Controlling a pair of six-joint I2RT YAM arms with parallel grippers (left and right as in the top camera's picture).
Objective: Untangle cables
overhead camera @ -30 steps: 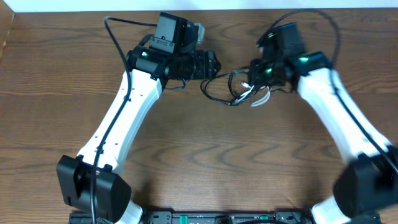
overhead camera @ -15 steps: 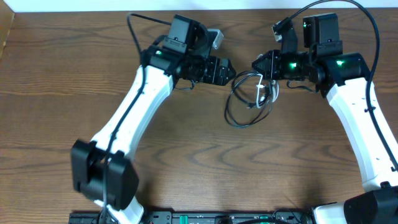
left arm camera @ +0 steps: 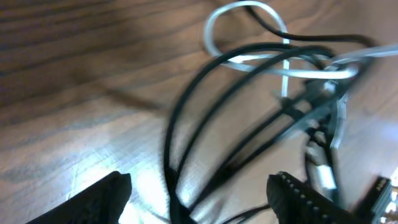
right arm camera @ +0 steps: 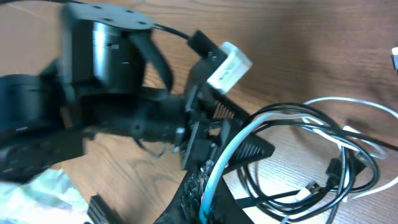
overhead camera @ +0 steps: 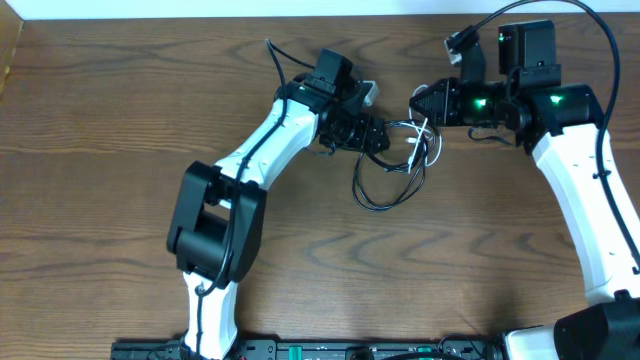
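The cables hang tangled above mid-table between my two grippers. The black cable [overhead camera: 375, 195] loops toward the table's front, and the white cable [overhead camera: 415, 150] runs through its upper part. My left gripper [overhead camera: 380, 135] is at the tangle's left side. It is open, and strands of the black cable [left arm camera: 180, 118] pass between its wide-set fingers [left arm camera: 102, 199], with the white cable's loop [left arm camera: 217, 22] beyond. My right gripper [overhead camera: 420, 105] is at the tangle's upper right. In the right wrist view the right gripper [right arm camera: 208, 193] is shut on the white cable [right arm camera: 230, 155], with black cable coils [right arm camera: 273, 180] hanging to the right.
The brown wooden table [overhead camera: 100, 150] ends at a pale strip along the back. Thick black wires [overhead camera: 275, 55] arc off the left arm and the right arm [overhead camera: 560, 15]. A dark equipment bar [overhead camera: 300, 350] runs along the front edge.
My left arm has swung right and brought its gripper into the tangle's left side. The right gripper rose with the white cable, and the black loop now spreads toward the front.
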